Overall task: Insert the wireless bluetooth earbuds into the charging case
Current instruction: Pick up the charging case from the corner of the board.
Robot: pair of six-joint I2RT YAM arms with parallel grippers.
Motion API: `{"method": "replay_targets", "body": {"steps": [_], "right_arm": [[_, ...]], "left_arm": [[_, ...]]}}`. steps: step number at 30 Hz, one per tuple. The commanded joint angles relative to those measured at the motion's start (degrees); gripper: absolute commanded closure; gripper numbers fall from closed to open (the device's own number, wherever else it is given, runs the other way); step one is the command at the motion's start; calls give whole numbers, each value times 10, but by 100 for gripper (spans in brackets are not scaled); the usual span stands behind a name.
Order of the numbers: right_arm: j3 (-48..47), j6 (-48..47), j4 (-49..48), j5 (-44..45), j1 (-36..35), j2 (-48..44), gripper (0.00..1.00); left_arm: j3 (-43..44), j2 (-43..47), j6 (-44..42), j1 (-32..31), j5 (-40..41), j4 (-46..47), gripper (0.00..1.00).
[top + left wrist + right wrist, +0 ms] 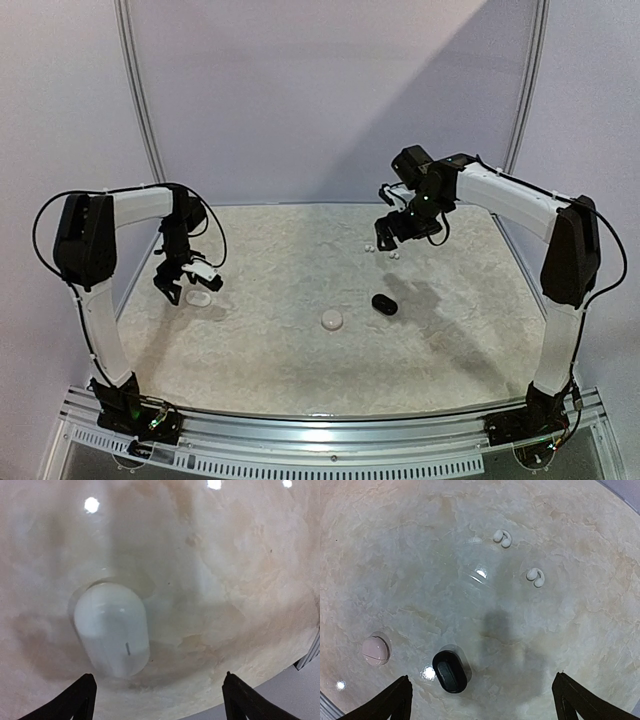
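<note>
— Nearest: left pincer (157,676) spread wide, empty, above a white case (112,630) near the left edge of the worktop (280,370)?
— Yes. Round case (375,650) and black case (449,670) sit mid-worktop, open room around; white earbuds (502,537) lie near the wide-open, empty right pincer (482,677).

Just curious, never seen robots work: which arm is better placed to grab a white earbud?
Right. The right gripper, open, hangs just by the two white earbuds; the left gripper hovers over a white case, far from them.

Earbuds (536,577) behind cases (449,671), on table (260,360)
</note>
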State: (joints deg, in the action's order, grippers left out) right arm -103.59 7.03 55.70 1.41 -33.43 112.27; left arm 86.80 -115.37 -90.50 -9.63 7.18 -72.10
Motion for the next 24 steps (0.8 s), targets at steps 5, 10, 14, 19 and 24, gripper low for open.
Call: {"method": "replay_targets", "body": {"steps": [5,10,14,19,24], "right_arm": [[-30,-3,16,5,-5,19,1],[-37,-4,23,4,-8,31,1],[-37,-4,21,2,-10,34,1],[-37,-5,21,1,-13,35,1],[-37,-5,19,-2,-14,35,1]], "left_arm": [[-66,-12,34,-11,-37,79,20],[-91,-11,42,-14,-46,120,24],[-98,-12,63,-20,-58,129,32],[-104,-14,84,-27,-63,128,52],[-108,-7,106,-36,-64,126,86]]}}
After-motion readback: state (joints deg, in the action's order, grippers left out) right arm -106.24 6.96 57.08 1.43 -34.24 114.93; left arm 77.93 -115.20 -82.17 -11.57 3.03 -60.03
